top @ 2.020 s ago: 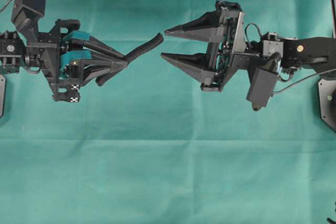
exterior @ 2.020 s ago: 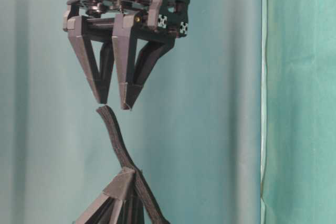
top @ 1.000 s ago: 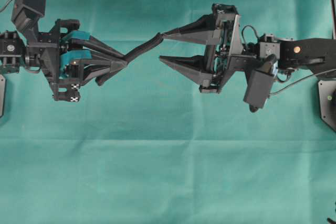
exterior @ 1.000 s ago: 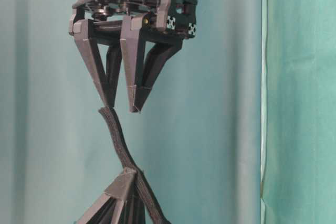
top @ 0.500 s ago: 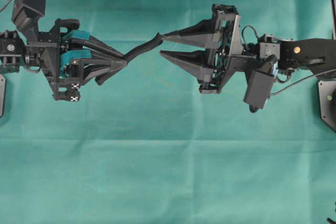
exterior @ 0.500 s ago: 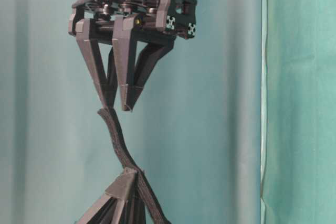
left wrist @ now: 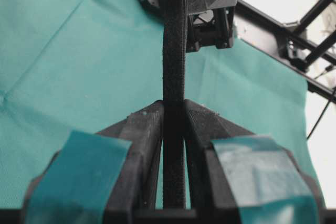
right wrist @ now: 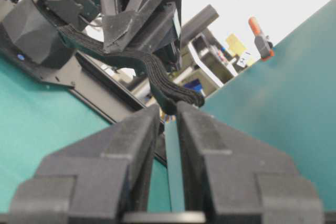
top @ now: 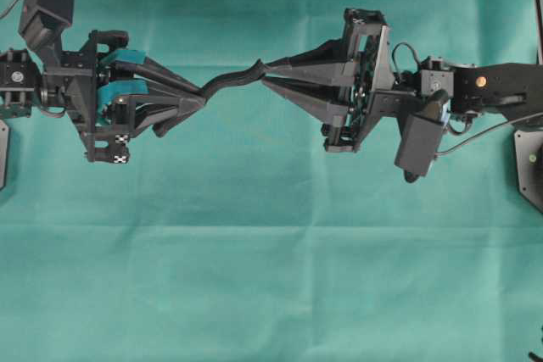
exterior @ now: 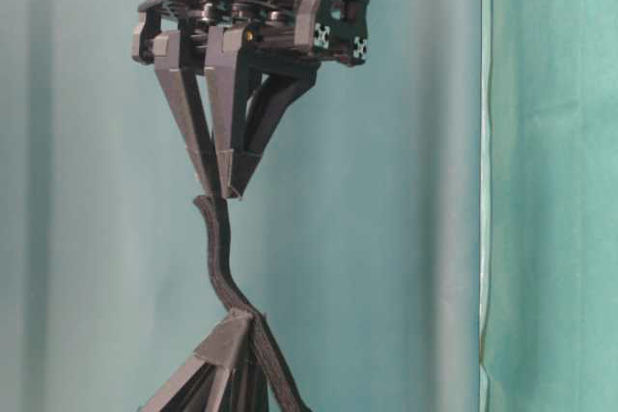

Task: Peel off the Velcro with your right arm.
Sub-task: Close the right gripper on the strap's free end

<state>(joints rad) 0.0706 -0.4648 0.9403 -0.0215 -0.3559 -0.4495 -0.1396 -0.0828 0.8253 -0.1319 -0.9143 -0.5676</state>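
The right gripper (top: pixel 264 74) has its two long pointed fingers (top: pixel 305 67) drawn together at the tips on the free, rounded end of the Velcro (top: pixel 231 80). In the right wrist view the pads stand nearly parallel with a narrow gap, and the strap end sits at the tip line; whether both layers or only one layer lie between the tips cannot be told from any view.

From these fingertips the Velcro runs left in the overhead view, in a shallow S-curve, to the left gripper (top: pixel 201 95). Its long axis lies roughly in line with the two opposed grippers, held clear of the green cloth (top: pixel 271 252). In the table-level view the strap (exterior: pixel 222 258) spans the short gap between the two sets of fingertips, with a visible bend and no tension.

The left gripper, the one with teal parts, is clamped on the other portion of the strap; the left wrist view shows the fingers (left wrist: pixel 142 140) pressed on both faces of the strap (left wrist: pixel 174 66), with a short tail passing back through the jaws.

Judgement: the pull direction is to the right, away from the left gripper, along the strap axis. Separation depends on the right tips holding one layer only; a grip on both layers would merely stretch the strap.
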